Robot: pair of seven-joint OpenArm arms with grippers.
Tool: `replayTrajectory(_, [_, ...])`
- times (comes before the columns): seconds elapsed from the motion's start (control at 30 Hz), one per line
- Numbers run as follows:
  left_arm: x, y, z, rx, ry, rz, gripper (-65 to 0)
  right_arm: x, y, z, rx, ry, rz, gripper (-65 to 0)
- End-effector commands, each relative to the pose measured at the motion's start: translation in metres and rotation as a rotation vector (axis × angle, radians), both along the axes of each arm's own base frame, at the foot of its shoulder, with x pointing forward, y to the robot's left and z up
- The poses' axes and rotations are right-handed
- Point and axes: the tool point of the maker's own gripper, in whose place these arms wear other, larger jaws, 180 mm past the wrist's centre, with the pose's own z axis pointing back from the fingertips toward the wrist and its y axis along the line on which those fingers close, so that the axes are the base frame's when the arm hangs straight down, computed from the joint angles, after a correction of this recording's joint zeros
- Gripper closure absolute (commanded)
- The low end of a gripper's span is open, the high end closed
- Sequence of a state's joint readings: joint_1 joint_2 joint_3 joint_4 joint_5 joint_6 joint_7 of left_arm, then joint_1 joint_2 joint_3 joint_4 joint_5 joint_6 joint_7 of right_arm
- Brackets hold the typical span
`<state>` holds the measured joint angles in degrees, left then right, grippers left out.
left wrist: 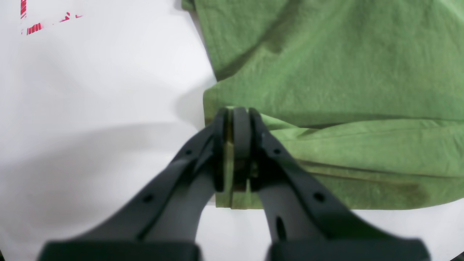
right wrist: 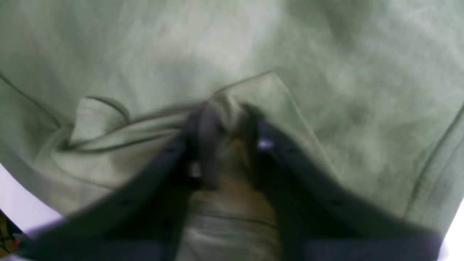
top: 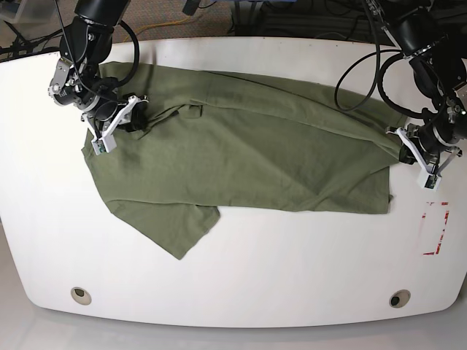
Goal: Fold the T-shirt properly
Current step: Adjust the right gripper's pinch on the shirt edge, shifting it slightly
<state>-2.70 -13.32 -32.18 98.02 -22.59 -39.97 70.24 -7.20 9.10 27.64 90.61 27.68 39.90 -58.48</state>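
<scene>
The olive-green T-shirt (top: 248,146) lies spread and wrinkled across the white table (top: 292,262), with one sleeve (top: 182,230) pointing toward the front. My left gripper (top: 400,148) is at the shirt's right edge. In the left wrist view it (left wrist: 235,117) is shut on a folded corner of the T-shirt (left wrist: 344,72), with fabric pinched between the fingers. My right gripper (top: 141,117) is at the shirt's upper left. In the right wrist view it (right wrist: 226,116) is closing on a bunched fold of the T-shirt (right wrist: 326,54), beside the ribbed neckline (right wrist: 92,116).
Red tape marks (top: 435,226) lie on the table at the right, also seen in the left wrist view (left wrist: 32,27). Two round holes (top: 80,294) (top: 398,298) sit near the front edge. Cables and clutter (top: 241,18) lie beyond the far edge.
</scene>
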Motion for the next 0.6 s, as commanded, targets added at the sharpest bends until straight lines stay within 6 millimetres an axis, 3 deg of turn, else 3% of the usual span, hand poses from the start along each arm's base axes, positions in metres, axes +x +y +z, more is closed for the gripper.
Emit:
replayTrajectory(0.0, [0.008,0.003,0.014,0.010,-0.050,-0.006,0.0,0.011,-0.003,0.013,0.002,-0.056,-0.002,0.0])
replayTrajectory(0.3, [0.008,0.003,0.014,0.010,-0.050,-0.006,0.0,0.011,-0.005,0.023,-0.019,-0.085,0.001,0.0])
replayTrajectory(0.57, [0.010,0.001,0.018,0.007,-0.063,-0.008,0.0,0.016,-0.001,0.057,-0.075,-0.187,0.034,0.0])
